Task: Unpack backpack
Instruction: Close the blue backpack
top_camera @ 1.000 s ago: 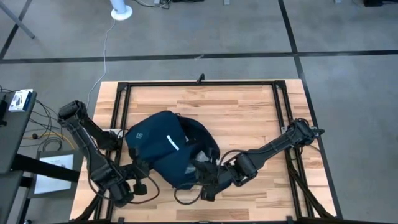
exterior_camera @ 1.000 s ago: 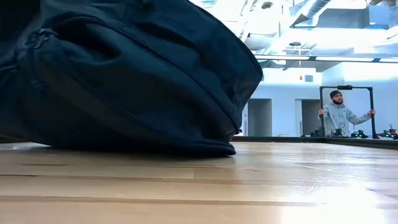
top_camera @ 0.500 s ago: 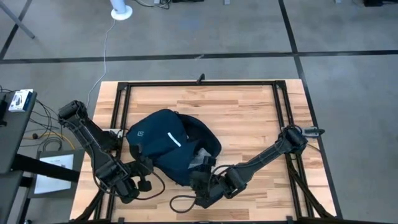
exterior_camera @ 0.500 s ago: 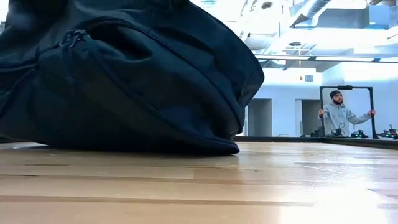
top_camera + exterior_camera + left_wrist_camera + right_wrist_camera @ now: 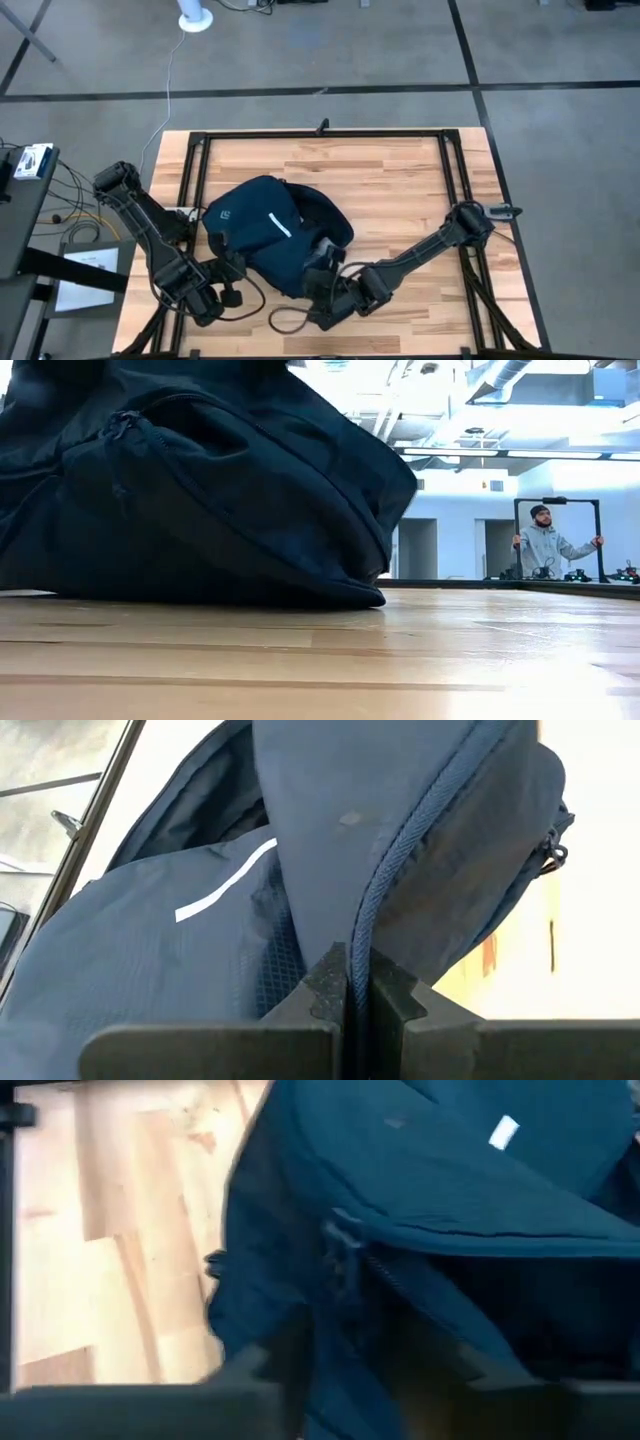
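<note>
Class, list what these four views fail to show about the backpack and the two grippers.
- Backpack contents: hidden by its own fabric in every view.
- Right gripper fingers: blurred in the right wrist view, too small in the high view.
- Both grippers: blocked by the backpack in the low view.

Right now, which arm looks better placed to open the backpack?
Probably the right. Its gripper sits by the backpack's zipper, fingers apart, while the left gripper is shut on the fabric's edge, holding the bag.
</note>
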